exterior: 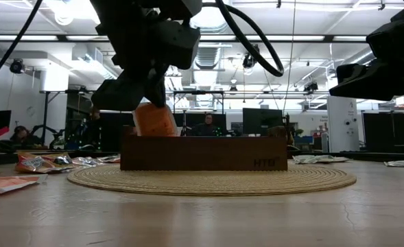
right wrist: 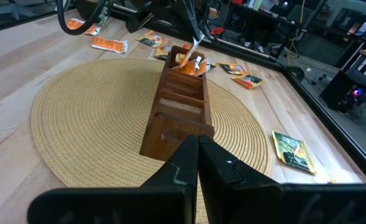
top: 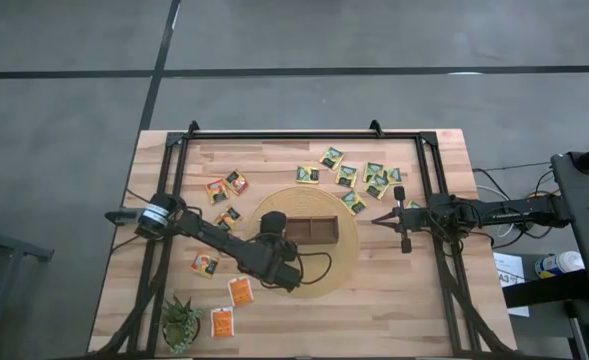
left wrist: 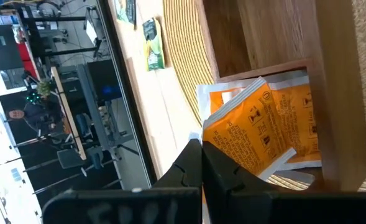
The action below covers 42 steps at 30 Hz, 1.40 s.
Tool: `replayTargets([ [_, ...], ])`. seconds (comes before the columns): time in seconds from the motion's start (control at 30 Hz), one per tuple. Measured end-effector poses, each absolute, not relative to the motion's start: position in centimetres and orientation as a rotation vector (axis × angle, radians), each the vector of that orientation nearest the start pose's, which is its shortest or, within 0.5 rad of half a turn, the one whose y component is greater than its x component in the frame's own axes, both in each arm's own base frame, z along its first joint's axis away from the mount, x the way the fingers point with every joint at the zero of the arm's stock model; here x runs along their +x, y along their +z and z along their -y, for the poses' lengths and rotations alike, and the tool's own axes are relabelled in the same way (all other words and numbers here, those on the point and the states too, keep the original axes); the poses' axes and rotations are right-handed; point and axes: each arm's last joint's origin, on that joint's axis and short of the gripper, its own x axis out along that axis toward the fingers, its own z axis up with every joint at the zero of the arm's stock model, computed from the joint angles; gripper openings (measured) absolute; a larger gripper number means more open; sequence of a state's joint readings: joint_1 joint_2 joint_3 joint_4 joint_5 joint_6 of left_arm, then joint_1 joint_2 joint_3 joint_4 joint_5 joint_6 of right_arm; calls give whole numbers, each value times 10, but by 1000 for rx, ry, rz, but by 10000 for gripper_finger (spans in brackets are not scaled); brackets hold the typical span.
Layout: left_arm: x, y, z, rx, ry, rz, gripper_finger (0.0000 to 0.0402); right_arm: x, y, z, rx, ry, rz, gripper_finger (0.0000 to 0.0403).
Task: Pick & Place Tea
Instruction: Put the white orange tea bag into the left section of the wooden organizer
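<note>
A long dark-brown wooden box (top: 314, 230) lies on a round woven mat (top: 339, 265) at mid-table. My left gripper (top: 276, 234) hovers over the box's left end, shut on an orange tea sachet (exterior: 153, 119). Another orange sachet (left wrist: 297, 102) lies in that end compartment. More tea lies flat on the table: orange sachets (top: 240, 290) at the near left, red-dark ones (top: 217, 190) at the far left, green-and-yellow ones (top: 346, 176) at the far right. My right gripper (top: 377, 220) waits shut at the mat's right edge. My left gripper pinches the orange sachet by one edge near a corner (left wrist: 217, 148) between its two fingers. The fingers slant down from the table's left side. The sachet hangs tilted below them, its lower part inside the box's left end compartment (exterior: 136, 140).
A small green spiky plant (top: 180, 322) stands at the table's near left corner. A black frame (top: 304, 133) runs along the far edge and both sides. Bare wood lies near the front edge to the right of the mat (top: 404, 310).
</note>
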<state>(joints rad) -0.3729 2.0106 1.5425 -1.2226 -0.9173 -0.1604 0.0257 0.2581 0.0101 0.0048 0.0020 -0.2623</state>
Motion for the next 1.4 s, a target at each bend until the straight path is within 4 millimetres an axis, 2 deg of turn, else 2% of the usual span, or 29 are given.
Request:
replayTargets([
  [0.93,353,199,114,827,545,-1261,0,111,146,-3,-264,55,-239,9],
  [1.1,354,199,114,845,528,-1267,0,111,146,-3,-264,55,-238,9],
  [1.27,353,197,118,867,418,-1322,0,111,146,-3,-264,55,-239,9],
  [1.4,352,197,118,872,400,-1339,0,111,146,-3,-264,55,-239,9],
])
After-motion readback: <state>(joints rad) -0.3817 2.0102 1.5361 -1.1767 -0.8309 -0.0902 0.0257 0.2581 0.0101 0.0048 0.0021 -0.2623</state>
